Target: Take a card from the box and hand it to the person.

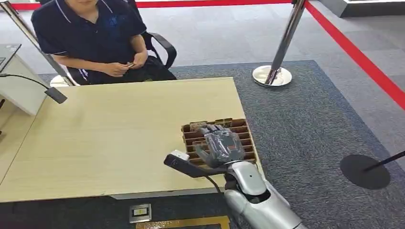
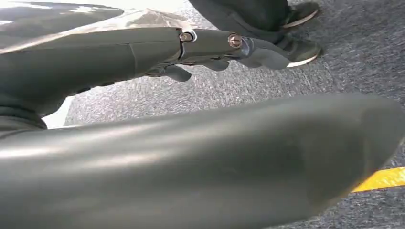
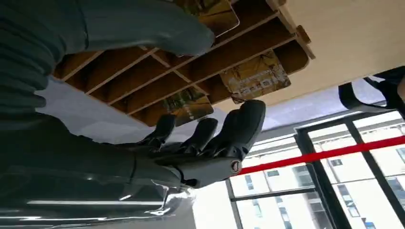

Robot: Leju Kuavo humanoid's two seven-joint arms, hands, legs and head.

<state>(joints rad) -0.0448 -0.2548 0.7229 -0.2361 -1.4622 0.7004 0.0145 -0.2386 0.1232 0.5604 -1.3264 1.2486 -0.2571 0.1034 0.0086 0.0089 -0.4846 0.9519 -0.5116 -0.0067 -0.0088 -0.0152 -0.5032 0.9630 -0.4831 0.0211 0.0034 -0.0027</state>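
One box (image 1: 240, 129), three visible cards (image 3: 254, 76), one person (image 1: 90, 33), one table (image 1: 119, 133).

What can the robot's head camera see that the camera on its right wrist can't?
Head view alone: the person seated at the far side of the table, the silver post on the carpet, and the whole box near the table's right edge.

Right wrist view alone: close-up cards standing in the box's slots, the dark fingertips just by them, and windows with a red stripe behind.

Both: the right hand over the box, with its fingers apart. Neither shows a card gripped yet.
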